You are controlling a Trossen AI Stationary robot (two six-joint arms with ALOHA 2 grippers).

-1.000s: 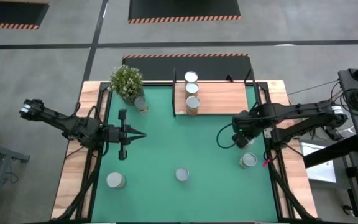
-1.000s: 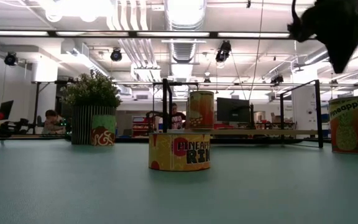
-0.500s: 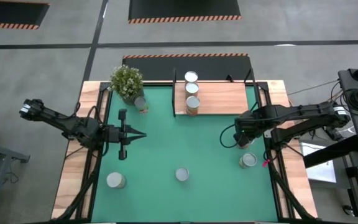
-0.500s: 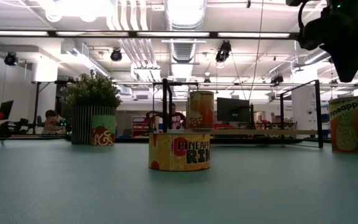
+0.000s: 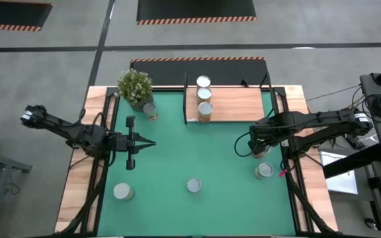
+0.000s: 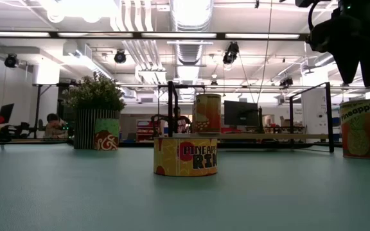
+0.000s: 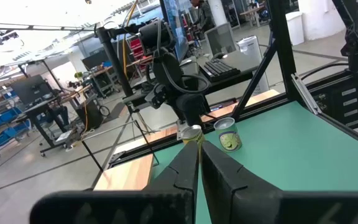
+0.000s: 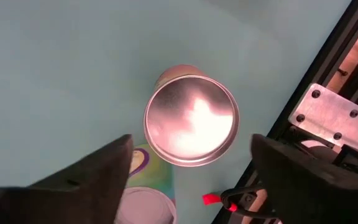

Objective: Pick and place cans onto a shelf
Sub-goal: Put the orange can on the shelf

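The right gripper (image 8: 188,180) hangs right over a standing can (image 8: 191,119), jaws wide apart on either side, while the left gripper (image 5: 149,143), jaws together, waits far off.

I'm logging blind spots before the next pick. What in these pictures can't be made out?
- High view: the can under the right end effector is covered by the arm.
- Low view: the pineapple can is cut off by the right edge.
- Low view: cans on the shelf stand behind one another, so their number is unclear.
- Right wrist view: the can shows only its shiny top; its label is hidden.
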